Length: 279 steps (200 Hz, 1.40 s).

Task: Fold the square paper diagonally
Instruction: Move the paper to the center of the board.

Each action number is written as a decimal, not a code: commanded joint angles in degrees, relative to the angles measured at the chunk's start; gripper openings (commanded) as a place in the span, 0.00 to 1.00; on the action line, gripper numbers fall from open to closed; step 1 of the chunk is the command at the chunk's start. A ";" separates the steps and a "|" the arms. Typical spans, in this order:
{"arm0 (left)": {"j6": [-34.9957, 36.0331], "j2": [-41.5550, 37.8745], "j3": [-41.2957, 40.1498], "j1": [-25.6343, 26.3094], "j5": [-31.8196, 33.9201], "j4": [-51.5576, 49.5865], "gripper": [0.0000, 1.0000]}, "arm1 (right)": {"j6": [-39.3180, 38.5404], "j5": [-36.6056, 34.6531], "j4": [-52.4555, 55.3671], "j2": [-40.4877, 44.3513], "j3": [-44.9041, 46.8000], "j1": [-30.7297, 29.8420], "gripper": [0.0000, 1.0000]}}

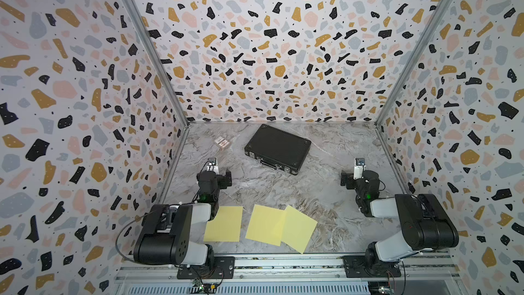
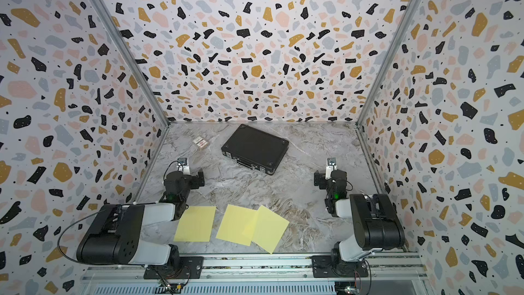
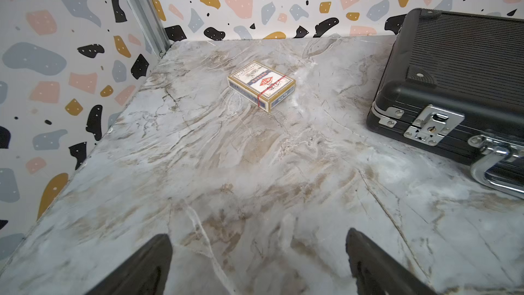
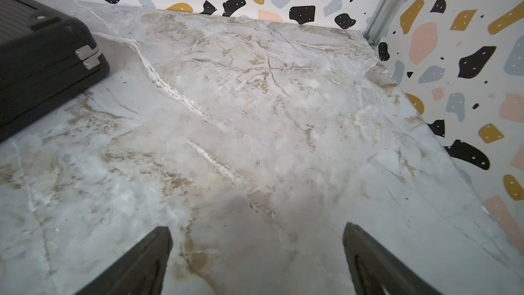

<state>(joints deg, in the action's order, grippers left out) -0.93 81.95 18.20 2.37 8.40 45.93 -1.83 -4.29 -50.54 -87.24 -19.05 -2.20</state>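
Observation:
Three yellow square papers lie flat near the table's front edge in both top views: a single paper by the left arm, and a middle paper overlapped by a right paper. My left gripper hovers behind the left paper, open and empty, its fingers over bare marble. On the far right my right gripper is also open and empty. Both point toward the back wall. No paper shows in either wrist view.
A black briefcase lies at the back centre, its handle toward the front. A small card box sits at the back left. Patterned walls close in the marble table on three sides.

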 commanded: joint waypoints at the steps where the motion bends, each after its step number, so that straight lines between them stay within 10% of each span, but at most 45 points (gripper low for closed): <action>1: -0.17 -0.39 0.44 0.18 -0.18 2.23 0.99 | -0.33 -0.23 0.61 0.58 -1.34 0.00 0.99; 188: -0.32 -0.48 0.48 0.18 -0.10 2.01 0.99 | -0.81 0.74 1.21 3.13 -0.67 -0.12 0.99; 235: 0.55 -16.54 3.85 3.25 1.87 -16.12 0.99 | 9.22 -4.31 37.50 25.24 -8.84 -0.12 0.99; 279: -31.54 -32.76 7.96 3.17 -7.00 -37.01 0.99 | 31.49 5.02 68.01 36.35 -13.62 0.04 1.00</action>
<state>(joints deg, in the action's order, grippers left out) -15.31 54.48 25.58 5.61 8.49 22.20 17.23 -6.74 -6.04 -54.39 -31.42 -2.26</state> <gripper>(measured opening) 0.990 0.995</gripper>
